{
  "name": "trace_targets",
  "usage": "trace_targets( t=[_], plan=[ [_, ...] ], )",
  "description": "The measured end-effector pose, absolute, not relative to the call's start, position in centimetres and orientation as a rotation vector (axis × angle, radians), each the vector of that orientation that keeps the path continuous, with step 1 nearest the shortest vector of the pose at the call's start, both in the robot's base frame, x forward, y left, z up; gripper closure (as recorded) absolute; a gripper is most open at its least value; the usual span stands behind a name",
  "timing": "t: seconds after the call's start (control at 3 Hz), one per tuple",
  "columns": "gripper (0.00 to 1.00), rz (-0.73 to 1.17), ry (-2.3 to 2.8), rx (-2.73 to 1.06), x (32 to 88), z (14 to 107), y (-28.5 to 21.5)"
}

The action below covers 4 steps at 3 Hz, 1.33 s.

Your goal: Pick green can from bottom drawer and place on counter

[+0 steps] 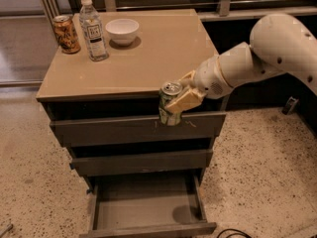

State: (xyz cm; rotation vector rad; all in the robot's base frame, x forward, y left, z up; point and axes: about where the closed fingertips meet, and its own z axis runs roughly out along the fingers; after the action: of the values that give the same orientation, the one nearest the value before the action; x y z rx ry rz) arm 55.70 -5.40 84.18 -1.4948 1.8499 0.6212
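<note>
Green-patterned and silver-topped, held upright in mid-air: the green can (166, 99), just off the front edge of the tabletop (148, 68), toward the right half of that edge. Hangs with its pull-tab top about level with the tabletop surface and its body below the edge, in front of the top drawer (99, 130). Not touching the tabletop.

Clamped on the can's sides by the jaws of the gripper (174, 103), with one tan finger (185, 99) lying slantwise across the can's front. Reaches in from the right of the tabletop on a thick white arm (257, 58), wrist close to the front right corner.

Beneath the tabletop, three dark drawers. Top and middle drawer (143, 161) stand slightly proud of the cabinet; bottom drawer (143, 207) is pulled out farthest, lowest of the three, with a round shadow on its floor toward the right.

At the back left corner of the tabletop: an orange-brown can (66, 33), then a water bottle (93, 29) just beside it on the right, then a white bowl (122, 30) farther right along the back. All three upright, well apart from the green can.

Around the cabinet, speckled floor (257, 172).
</note>
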Motion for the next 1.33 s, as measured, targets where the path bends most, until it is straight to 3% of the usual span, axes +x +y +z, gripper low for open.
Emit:
trace_targets(
  t=[0.33, 1.33],
  plan=[
    [1.0, 0.575, 1.792, -1.492, 57.6, 91.8, -6.0],
    [1.0, 0.615, 1.87, -1.445, 61.8, 91.3, -6.0]
  ],
)
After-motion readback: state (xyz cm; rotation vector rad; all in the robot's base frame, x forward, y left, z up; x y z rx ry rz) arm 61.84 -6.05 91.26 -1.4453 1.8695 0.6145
